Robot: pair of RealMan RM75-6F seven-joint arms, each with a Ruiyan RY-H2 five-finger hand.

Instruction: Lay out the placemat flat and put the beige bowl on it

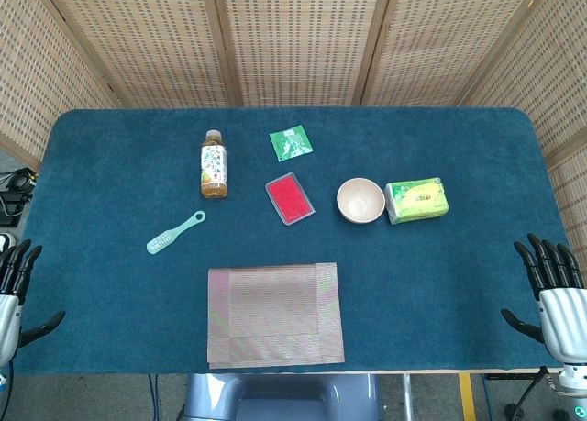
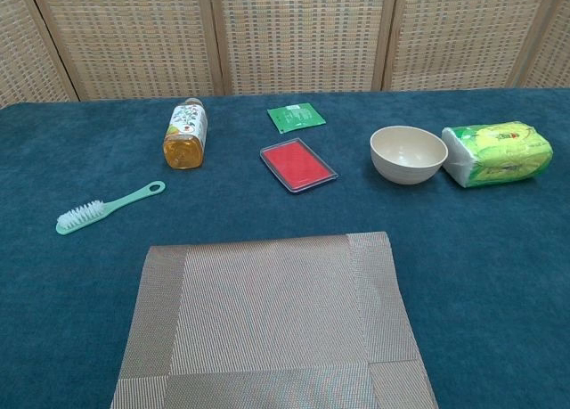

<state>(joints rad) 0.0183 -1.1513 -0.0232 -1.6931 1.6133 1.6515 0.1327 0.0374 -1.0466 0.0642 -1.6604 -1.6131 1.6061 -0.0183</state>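
Mat (image 1: 275, 314): lies at near edge of table (image 1: 110, 283), centre, square to the edge. Appears folded — left, right and near margins show overlapped bands; chest view confirms a lighter centre panel w/ doubled strips at sides and front. Not fully laid out.

Bowl (image 1: 360, 201): beige, upright, on the blue cloth beyond and to the right of the mat, well apart from it. Empty as far as I can see. Not on mat.

Tissue pack (image 1: 417, 201): green, just beside the bowl on its right, close to touching; chest view shows a slim gap.

Red case (image 1: 290, 198): flat, clear-rimmed, left of bowl, beyond mat.

Green sachet (image 1: 291, 143): beyond the red case, toward the screen.

Bottle (image 1: 214, 165): amber drink, lying on its side, cap pointing away from me, left of the case.

Brush (image 1: 174, 233): mint green, bristles at its near-left end, handle angled toward the bottle; left of and beyond the mat.

My left hand (image 1: 11, 297): at near-left table corner, fingers spread, holding nothing, apart from all items.

My right hand (image 1: 555, 297): at near-right corner, fingers up and splayed wide, holding nothing. Neither hand shows in chest view.
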